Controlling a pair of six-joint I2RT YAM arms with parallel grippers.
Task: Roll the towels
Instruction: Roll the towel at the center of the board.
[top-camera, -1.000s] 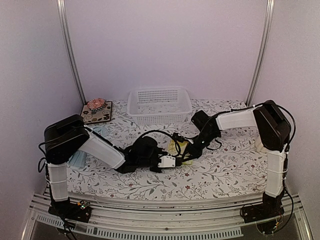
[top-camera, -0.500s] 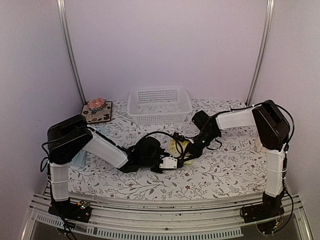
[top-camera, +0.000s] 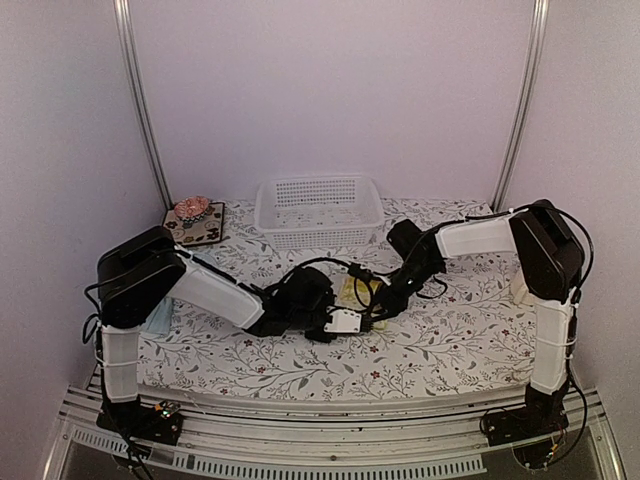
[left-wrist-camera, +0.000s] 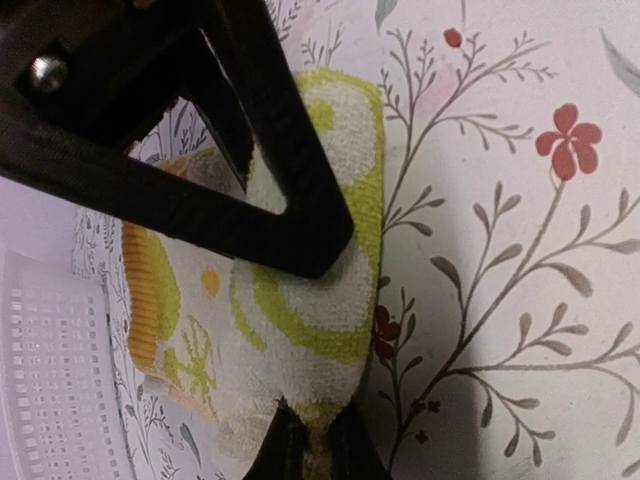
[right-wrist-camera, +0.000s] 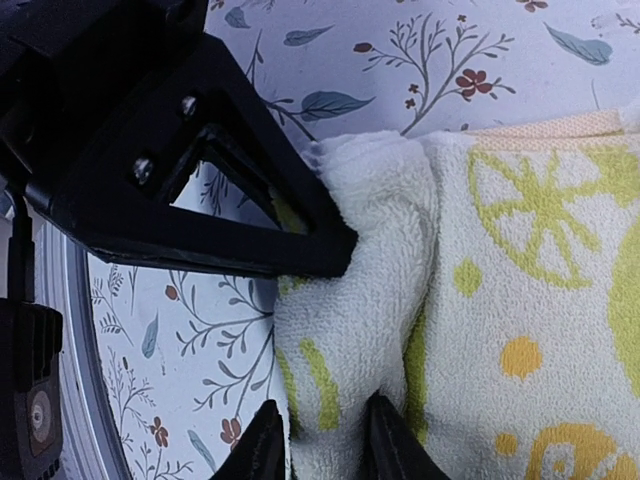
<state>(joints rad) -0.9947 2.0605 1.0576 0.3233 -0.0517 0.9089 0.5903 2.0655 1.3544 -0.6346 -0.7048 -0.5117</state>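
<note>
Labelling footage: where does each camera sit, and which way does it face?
Top external: high behind the bases, looking down at the table; left arm and right arm show.
Left wrist: on that wrist, facing down; left gripper pinches the yellow-green towel.
Right wrist: likewise; right gripper on the same towel.
Shared: all show that towel.

Your right gripper (right-wrist-camera: 330, 345) clamps a thick fold along the left edge of the yellow-green towel (right-wrist-camera: 520, 300). The towel lies lemon-slice print up on the floral table cover (right-wrist-camera: 420, 60), and the black upper finger (right-wrist-camera: 200, 190) presses into its pile.
</note>
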